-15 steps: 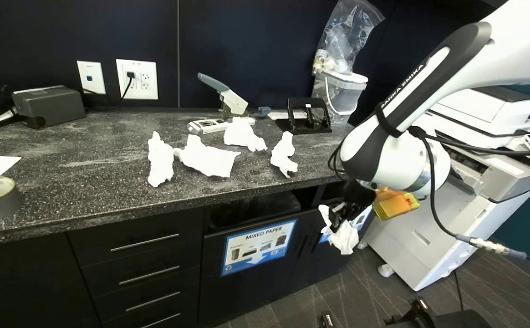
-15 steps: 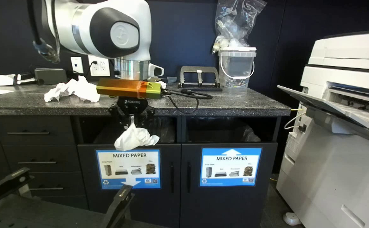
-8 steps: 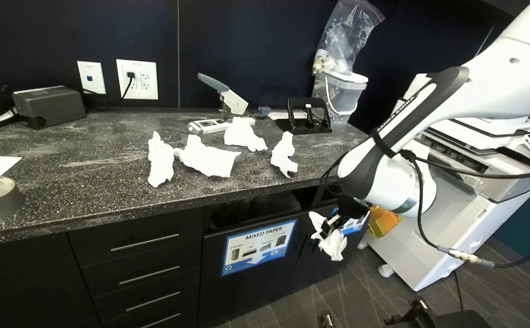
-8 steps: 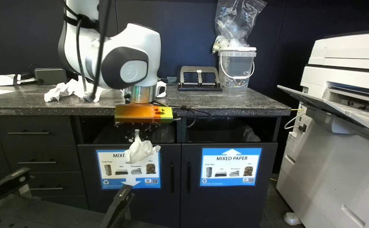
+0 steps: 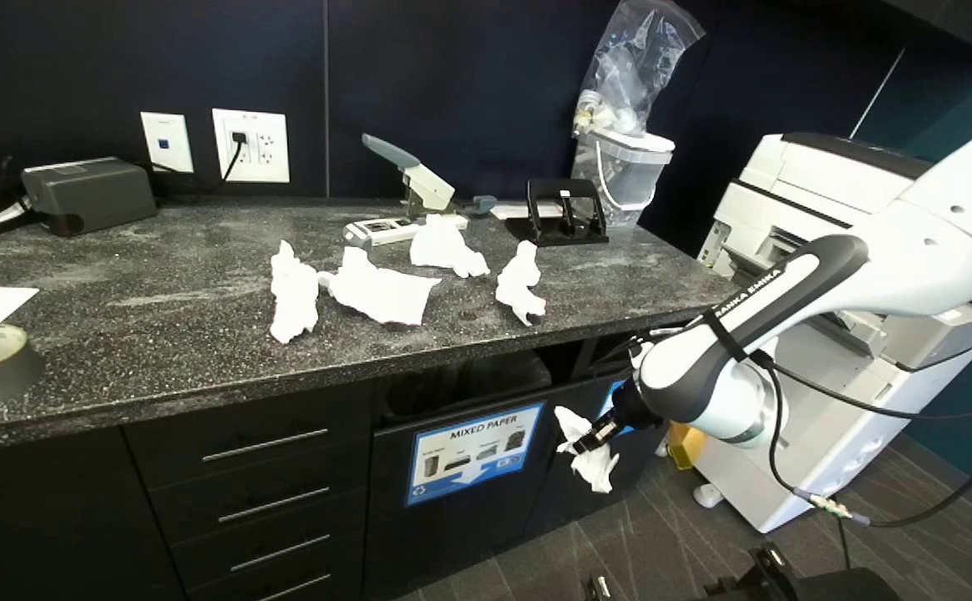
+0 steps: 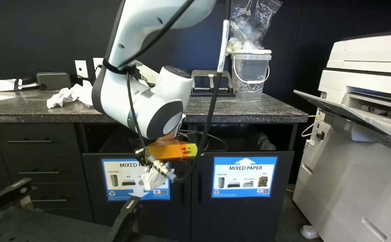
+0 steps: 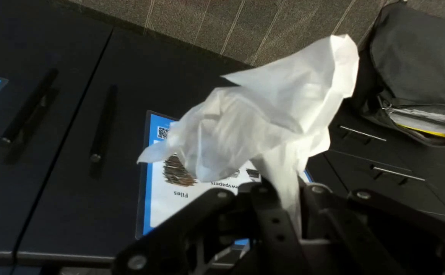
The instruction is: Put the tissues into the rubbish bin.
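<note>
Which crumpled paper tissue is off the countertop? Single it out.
The white paper tissue clamped in the pincer, hanging lower than the speckled countertop; the other tissues in view rest on top of it.

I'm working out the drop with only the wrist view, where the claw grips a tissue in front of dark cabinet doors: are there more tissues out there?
Observer: Yes, four crumpled tissues lie on the counter.

Operator: And what's above these doors?

Observer: Two bin openings, just under the counter's edge.

Operator: Anything big nearby that I can't see?

Observer: A white printer, past the end of the counter, in both exterior views.
</note>
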`<action>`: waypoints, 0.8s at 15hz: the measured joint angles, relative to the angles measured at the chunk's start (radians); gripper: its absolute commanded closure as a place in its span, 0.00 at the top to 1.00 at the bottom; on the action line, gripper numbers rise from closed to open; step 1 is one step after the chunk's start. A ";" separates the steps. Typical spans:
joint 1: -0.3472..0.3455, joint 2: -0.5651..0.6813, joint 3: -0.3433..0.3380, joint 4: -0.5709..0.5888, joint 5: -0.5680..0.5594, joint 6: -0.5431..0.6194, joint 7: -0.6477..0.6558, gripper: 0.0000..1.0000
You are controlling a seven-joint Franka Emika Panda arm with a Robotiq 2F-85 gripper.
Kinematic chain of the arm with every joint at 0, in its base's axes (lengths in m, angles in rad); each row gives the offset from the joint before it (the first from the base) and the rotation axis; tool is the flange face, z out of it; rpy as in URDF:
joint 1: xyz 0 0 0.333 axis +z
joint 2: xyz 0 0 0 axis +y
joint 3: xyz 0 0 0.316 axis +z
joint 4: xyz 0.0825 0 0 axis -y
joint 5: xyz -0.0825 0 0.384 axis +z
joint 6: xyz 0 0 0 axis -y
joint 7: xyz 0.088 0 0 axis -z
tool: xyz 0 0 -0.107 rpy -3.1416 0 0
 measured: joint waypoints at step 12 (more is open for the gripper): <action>-0.156 0.384 0.213 0.257 -0.119 0.081 0.090 0.02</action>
